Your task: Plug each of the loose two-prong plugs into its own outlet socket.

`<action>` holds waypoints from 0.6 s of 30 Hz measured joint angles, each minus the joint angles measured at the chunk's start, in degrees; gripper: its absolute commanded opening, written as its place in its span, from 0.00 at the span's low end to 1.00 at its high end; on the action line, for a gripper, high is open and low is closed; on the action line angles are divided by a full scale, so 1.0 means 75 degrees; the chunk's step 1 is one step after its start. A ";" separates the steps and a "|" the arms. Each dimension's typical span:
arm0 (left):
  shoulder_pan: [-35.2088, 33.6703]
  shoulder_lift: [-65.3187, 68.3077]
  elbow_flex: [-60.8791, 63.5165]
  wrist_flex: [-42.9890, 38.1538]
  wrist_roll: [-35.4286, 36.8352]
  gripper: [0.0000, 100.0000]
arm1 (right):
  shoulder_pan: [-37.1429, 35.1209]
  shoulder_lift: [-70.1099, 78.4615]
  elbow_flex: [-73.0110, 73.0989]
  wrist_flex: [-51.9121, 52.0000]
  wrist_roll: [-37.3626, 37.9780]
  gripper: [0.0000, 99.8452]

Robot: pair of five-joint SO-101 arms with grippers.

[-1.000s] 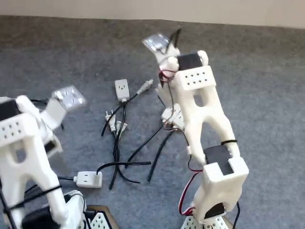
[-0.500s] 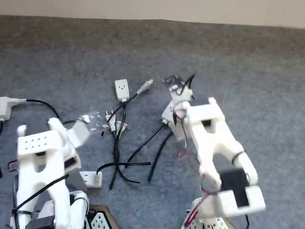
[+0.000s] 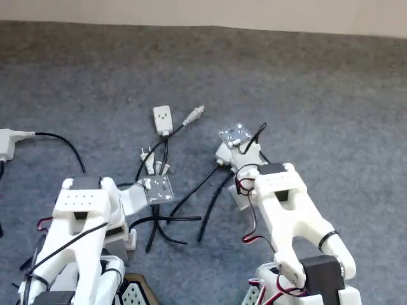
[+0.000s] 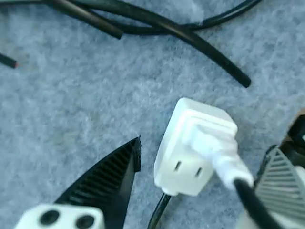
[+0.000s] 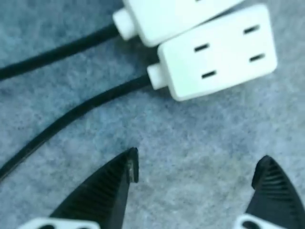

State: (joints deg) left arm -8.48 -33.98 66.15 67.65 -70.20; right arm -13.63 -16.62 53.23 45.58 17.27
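Both arms lower than at 1.0 s ago. Then the right arm (image 3: 286,203) was stretched far out with its wrist high over the grey carpet (image 3: 318,95), and the left arm (image 3: 82,216) held its wrist up toward the left edge. At 0.5 s ago both were partway down; now both are pulled back and dipped close to the carpet. Left gripper (image 4: 207,150): fingers spread wide, with a white socket block (image 4: 188,143) lying on the carpet between them. Contact with either finger cannot be told. Two slots show on the block's near face, and a white cord boot on it runs into a black cable. Right gripper (image 5: 198,169): fingers spread, nothing between them but bare carpet. Just beyond the tips lie a slotted socket block (image 5: 217,50) and a second white block (image 5: 171,16), side by side and touching, each on a black cord. Loose two-prong plugs (image 3: 148,160) lie on the carpet between the arms, among the black cables (image 3: 191,190), position unchanged across all three frames. Far socket (image 3: 163,119) beyond them also unchanged. White adapter (image 3: 5,143) at the left edge, hidden behind the left arm 1.0 s ago, is now exposed.
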 measured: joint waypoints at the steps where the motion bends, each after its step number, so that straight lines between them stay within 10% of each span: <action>1: 0.0000 0.0000 0.0152 -0.0223 0.0000 0.28 | 0.0000 0.0000 0.0000 -0.0035 0.0023 0.36; 6: -0.0082 0.0000 0.0422 -0.1043 -0.0012 0.02 | 0.0000 0.0000 0.0000 -0.0082 0.0047 0.36; 18: -0.0539 0.0000 -0.0809 0.0105 -0.0035 0.00 | 0.0047 0.0000 0.0000 -0.0129 0.0047 0.36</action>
State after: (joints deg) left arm -12.53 -33.98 60.09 68.44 -70.46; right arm -13.27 -16.62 53.23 44.62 17.63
